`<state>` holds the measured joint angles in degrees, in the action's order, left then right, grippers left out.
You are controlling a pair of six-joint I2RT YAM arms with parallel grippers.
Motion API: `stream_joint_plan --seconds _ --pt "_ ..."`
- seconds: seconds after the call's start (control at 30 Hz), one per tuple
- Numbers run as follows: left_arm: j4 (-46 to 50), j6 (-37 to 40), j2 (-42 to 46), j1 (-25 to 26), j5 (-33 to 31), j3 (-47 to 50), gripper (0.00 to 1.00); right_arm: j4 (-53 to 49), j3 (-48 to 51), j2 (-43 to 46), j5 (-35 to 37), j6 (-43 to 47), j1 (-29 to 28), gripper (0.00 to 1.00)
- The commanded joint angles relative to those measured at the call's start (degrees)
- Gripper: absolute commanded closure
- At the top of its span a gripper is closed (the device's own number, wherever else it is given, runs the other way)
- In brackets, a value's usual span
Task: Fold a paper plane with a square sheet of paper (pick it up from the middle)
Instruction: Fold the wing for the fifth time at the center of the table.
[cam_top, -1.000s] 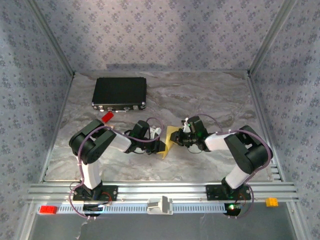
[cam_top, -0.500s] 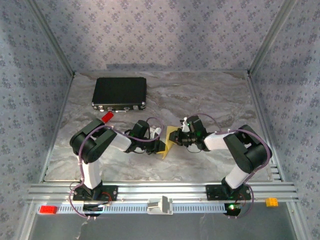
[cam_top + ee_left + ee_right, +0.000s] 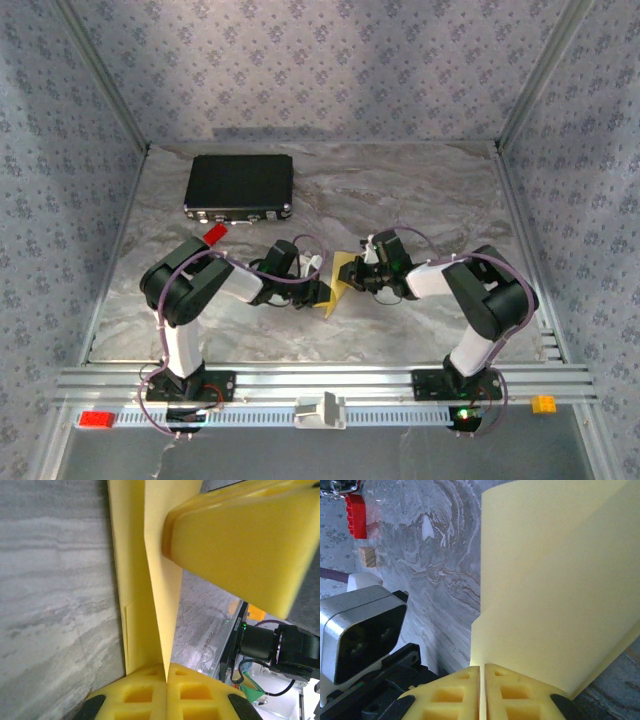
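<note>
Left gripper (image 3: 166, 680): your left gripper is clamped on the sheet of paper (image 3: 135, 580), its pads pressed together with the paper's edge between them.
Right gripper (image 3: 482, 677): it grips the same sheet from the right side, pads closed on the paper.
Sheet of paper: it sits mid-table between the two grippers, bent along a crease.
Black case (image 3: 239, 185): it lies at the far left of the table (image 3: 430, 190).
Red brick (image 3: 214, 234): it lies just near of the case.
Tan block (image 3: 367, 556): it lies beside the brick, apart from it.
</note>
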<state>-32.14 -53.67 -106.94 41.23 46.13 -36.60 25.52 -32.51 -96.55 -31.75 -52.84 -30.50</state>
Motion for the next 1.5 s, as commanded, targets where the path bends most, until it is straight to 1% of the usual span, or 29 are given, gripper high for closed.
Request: stream_joint_plan --seconds 0.0,0.27,0.43,0.6,0.73,0.8,0.93,1.07,1.13,1.2,1.27,1.33,1.47 --pt "3.48 1.55 -3.51 0.99 -4.82 -0.49 1.0 -0.74 -0.93 -1.28 0.35 1.69 0.4 0.88" --pt "3.66 1.59 -3.45 0.96 -4.74 -0.49 1.0 -1.41 -1.27 -1.1 -0.01 2.34 0.7 0.87" --pt "3.53 1.9 -2.88 1.04 -4.72 -0.29 1.0 -6.53 -3.22 -2.78 1.07 3.03 0.38 0.89" --pt "4.74 3.2 -0.17 1.02 -3.49 -0.23 0.93 -13.95 -4.11 -3.93 5.5 3.72 -0.39 0.92" --pt "6.33 4.39 2.67 1.31 -2.23 0.29 0.89 -15.22 -3.78 -3.83 6.96 3.29 -0.7 0.92" --pt "6.69 4.78 4.08 1.38 -1.88 0.86 0.89 -15.69 -3.94 -3.91 7.23 3.34 -0.79 0.92" --pt "6.53 5.41 5.8 1.41 -0.74 1.86 0.92 -16.88 -4.73 -4.05 7.7 3.54 -1.23 0.93" --pt "4.91 4.79 6.21 1.62 -0.07 2.31 0.92 -17.85 -5.45 -4.24 8.01 3.72 -1.84 0.93" --pt "3.47 3.82 6.56 1.65 -0.21 2.51 0.89 -18.53 -5.72 -4.34 8.39 3.8 -2.16 0.93" --pt "2.72 2.82 7.2 1.63 -1.53 2.55 0.81 -18.6 -5.72 -4.19 8.7 3.73 -2.37 0.93" --pt "3.73 2.29 7.59 1.66 -3.55 1.91 0.76 -18.42 -5.52 -4.08 8.82 3.54 -2.61 0.93" --pt "4.21 1.76 7.71 1.52 -5.63 1.58 0.74 -18.38 -5.52 -4.03 8.81 3.46 -2.7 0.93" --pt "2.88 0.2 7.18 1.55 -7.21 1.36 0.73 -17.83 -5.37 -3.9 8.57 3.32 -2.73 0.93"
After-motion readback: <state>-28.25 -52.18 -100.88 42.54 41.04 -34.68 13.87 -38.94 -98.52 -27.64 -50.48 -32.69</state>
